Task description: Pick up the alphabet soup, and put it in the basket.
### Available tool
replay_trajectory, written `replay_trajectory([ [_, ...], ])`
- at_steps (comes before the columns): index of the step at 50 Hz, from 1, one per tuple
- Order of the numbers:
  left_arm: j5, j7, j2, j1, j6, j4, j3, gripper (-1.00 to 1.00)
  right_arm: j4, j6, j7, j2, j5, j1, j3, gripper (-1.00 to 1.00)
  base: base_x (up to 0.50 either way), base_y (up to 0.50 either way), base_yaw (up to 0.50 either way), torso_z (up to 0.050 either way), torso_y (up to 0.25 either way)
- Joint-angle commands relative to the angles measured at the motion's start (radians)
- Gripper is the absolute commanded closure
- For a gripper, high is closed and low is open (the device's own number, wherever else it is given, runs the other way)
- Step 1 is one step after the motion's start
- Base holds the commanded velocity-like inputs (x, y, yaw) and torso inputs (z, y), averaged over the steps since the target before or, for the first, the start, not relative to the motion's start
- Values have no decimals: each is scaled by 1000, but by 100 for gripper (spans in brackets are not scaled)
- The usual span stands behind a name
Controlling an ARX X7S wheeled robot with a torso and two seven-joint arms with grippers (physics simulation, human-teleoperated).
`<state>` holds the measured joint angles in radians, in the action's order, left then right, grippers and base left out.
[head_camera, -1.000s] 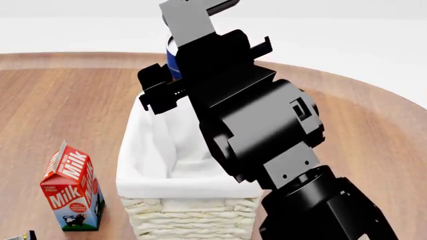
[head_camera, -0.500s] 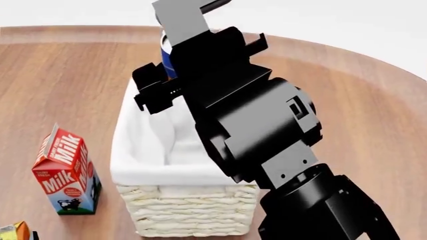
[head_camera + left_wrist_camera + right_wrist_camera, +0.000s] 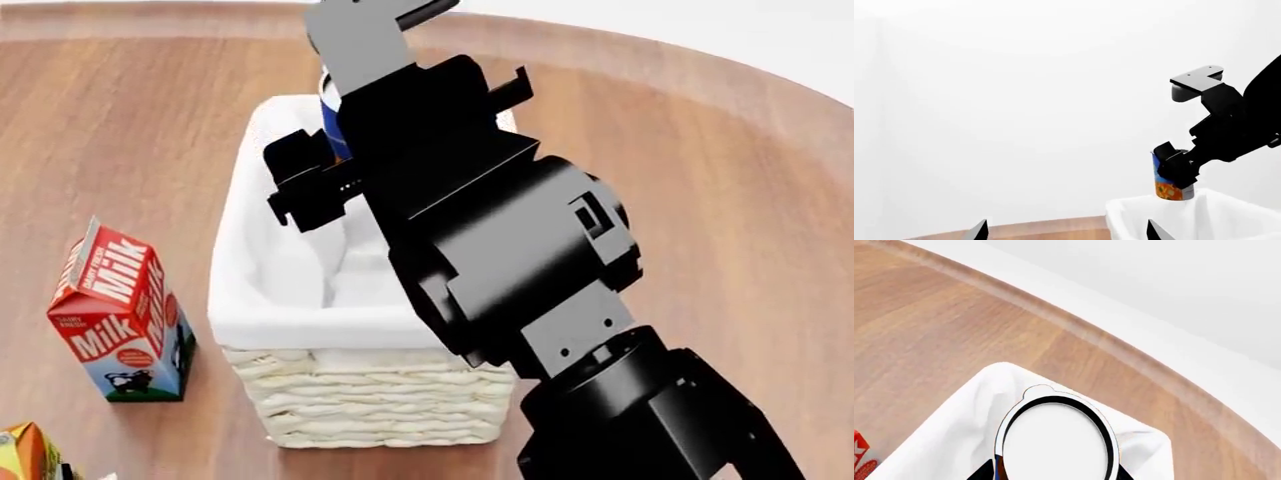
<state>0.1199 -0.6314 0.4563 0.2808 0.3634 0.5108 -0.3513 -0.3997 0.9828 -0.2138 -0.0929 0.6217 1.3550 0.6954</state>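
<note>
The alphabet soup (image 3: 331, 118), a blue can with an orange picture near its base, hangs upright over the far end of the basket (image 3: 267, 318). My right gripper (image 3: 340, 150) is shut on it. In the left wrist view the alphabet soup (image 3: 1167, 184) sits in the right gripper (image 3: 1177, 170), its base level with the white cloth rim of the basket (image 3: 1207, 217). The right wrist view looks down on the silvery-white top of the alphabet soup (image 3: 1054, 440) with the basket (image 3: 947, 435) lining beneath. My left gripper (image 3: 1066, 232) is open with nothing in it and is out of the head view.
A red-and-white milk carton (image 3: 120, 315) stands left of the basket. An orange carton (image 3: 24, 455) shows at the near left corner. The round wooden table (image 3: 747, 200) curves away at the far right. My right arm hides the basket's right side.
The right gripper, still holding the can, has come from beyond the basket's far rim to over its far end. The table's things have slid up in the head view.
</note>
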Motion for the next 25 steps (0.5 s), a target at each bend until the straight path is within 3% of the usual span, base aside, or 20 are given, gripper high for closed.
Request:
replay_trajectory([
  [1, 5, -1, 1, 0, -1, 0, -4, -100, -1, -7, 10, 0, -26, 9, 8, 100, 0, 0, 0, 0, -88],
  [25, 13, -9, 4, -3, -5, -1, -3, -100, -5, -18, 7, -1, -13, 8, 24, 100, 0, 0, 0, 0, -87],
])
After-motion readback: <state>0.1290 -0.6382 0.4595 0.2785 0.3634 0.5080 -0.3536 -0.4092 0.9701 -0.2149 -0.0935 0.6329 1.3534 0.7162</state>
